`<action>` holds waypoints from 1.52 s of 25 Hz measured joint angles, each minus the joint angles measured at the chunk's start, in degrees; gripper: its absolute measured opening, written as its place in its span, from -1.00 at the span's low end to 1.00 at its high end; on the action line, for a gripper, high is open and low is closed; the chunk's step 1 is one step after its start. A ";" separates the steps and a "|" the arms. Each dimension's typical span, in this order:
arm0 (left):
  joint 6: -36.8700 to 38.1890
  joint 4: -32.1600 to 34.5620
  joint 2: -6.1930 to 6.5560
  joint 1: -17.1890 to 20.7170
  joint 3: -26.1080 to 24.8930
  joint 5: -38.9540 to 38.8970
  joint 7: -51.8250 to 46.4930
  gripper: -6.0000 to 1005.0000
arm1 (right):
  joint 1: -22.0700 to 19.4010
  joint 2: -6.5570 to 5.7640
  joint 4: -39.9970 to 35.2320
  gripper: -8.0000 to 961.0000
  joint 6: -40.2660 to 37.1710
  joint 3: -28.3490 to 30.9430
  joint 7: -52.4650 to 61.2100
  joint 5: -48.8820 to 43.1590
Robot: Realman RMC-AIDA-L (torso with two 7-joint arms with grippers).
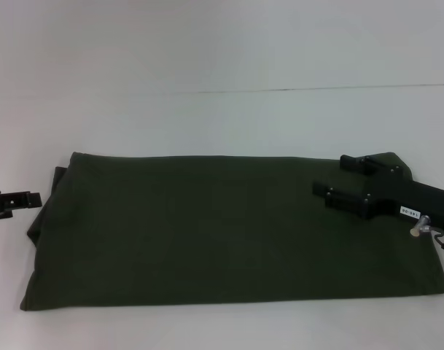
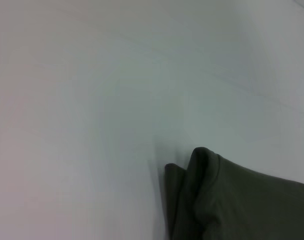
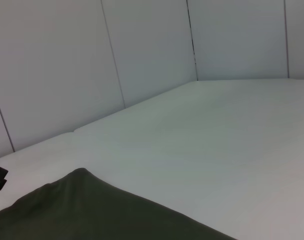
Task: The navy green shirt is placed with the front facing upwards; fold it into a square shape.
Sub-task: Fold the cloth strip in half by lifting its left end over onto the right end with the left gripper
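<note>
My right hand hung released over the dark olive-green cotton shirt, already a long band; careless gripping risked dragging layers askew.

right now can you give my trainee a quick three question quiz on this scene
1. True or false: the dark olive-green cotton shirt lies as a long folded rectangle on the white table.
2. Which gripper is over the shirt? A) left gripper B) right gripper
3. Fill in: the right gripper's jaws are ___.

Key: 1 true. 2 B; the left gripper sits just off the shirt's left edge. 3 open.
</note>
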 joint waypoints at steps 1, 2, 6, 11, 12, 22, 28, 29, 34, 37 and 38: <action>0.00 0.00 0.00 0.00 0.00 0.00 0.00 0.45 | 0.00 0.00 0.02 0.84 0.00 0.00 0.00 0.00; 0.13 -0.05 0.03 -0.17 0.02 0.31 -0.34 0.45 | 0.01 0.01 0.04 0.84 0.00 0.00 0.00 0.00; -0.20 -0.45 -0.29 -0.30 0.17 0.57 -0.84 0.44 | 0.07 0.11 0.16 0.85 0.00 0.00 0.00 0.00; -1.04 -1.91 -0.83 -0.16 0.24 0.45 0.27 0.45 | 0.12 0.10 0.27 0.84 0.23 0.00 -0.09 0.00; -1.27 -2.22 -0.97 -0.16 0.26 0.38 0.73 0.45 | 0.19 0.09 0.34 0.84 0.40 0.00 -0.10 0.00; -4.23 -2.98 -1.55 -0.25 1.43 0.54 2.31 0.46 | 0.65 -0.02 0.89 0.84 1.00 0.04 -0.09 0.00; -5.63 -3.06 -1.72 -0.26 1.88 0.68 2.31 0.49 | 0.78 0.04 1.15 0.84 1.05 0.17 -0.09 -0.01; -5.68 -3.07 -1.72 -0.23 2.07 0.71 2.32 0.49 | 0.80 0.04 1.27 0.84 1.08 0.21 -0.09 -0.01; -5.85 -3.08 -1.71 -0.03 2.49 0.81 2.32 0.52 | 0.88 -0.02 1.45 0.84 1.14 0.39 -0.09 -0.01; -6.12 -3.08 -1.80 0.04 2.85 0.85 2.31 0.53 | 0.97 -0.02 1.45 0.84 1.20 0.40 -0.09 -0.01; -6.33 -3.20 -1.82 0.06 2.95 0.86 2.32 0.54 | 0.99 -0.02 1.45 0.84 1.21 0.39 -0.09 -0.01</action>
